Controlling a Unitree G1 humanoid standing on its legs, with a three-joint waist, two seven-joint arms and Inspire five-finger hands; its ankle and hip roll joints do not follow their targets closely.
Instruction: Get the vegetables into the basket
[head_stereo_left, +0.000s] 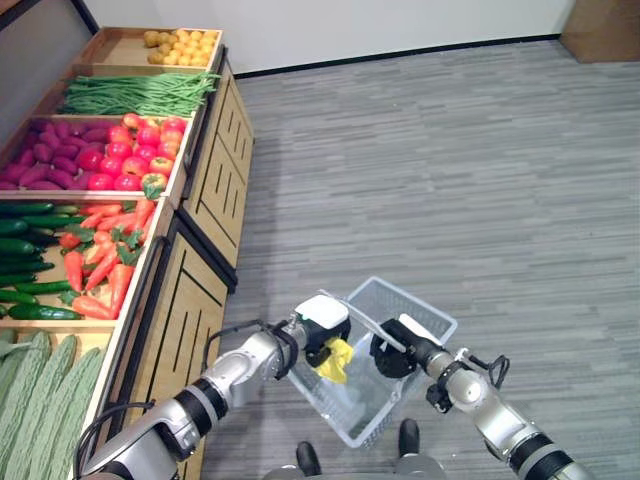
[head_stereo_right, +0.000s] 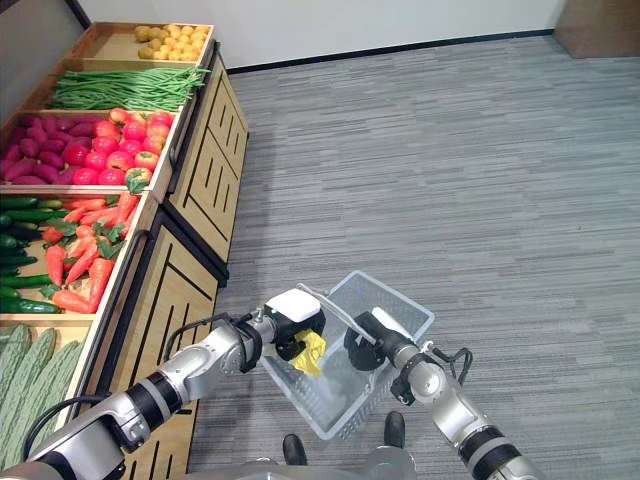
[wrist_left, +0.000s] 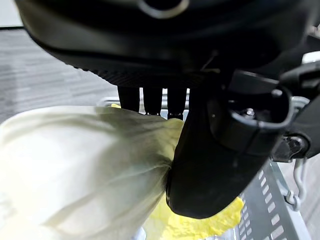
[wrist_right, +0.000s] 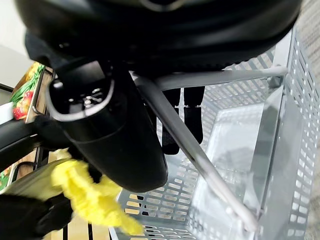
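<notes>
1. The right hand grips the handle of the grey plastic basket.
2. The left hand clutches a pale yellow leafy vegetable above the basket's mouth; letting go comes next, I'd judge.
3. Beyond, shelves hold carrots.

Under me the floor is covered with grey carpet with thin streaks, and it runs far to a white wall with a dark skirting line at its foot. In the far right corner I see a brown cardboard box on the floor. On my left stands a long wooden display stand with slatted side panels and sloping trays, one tray after another up to the wall. The light is even and soft, and I see no strong shadows on the carpet.
</notes>
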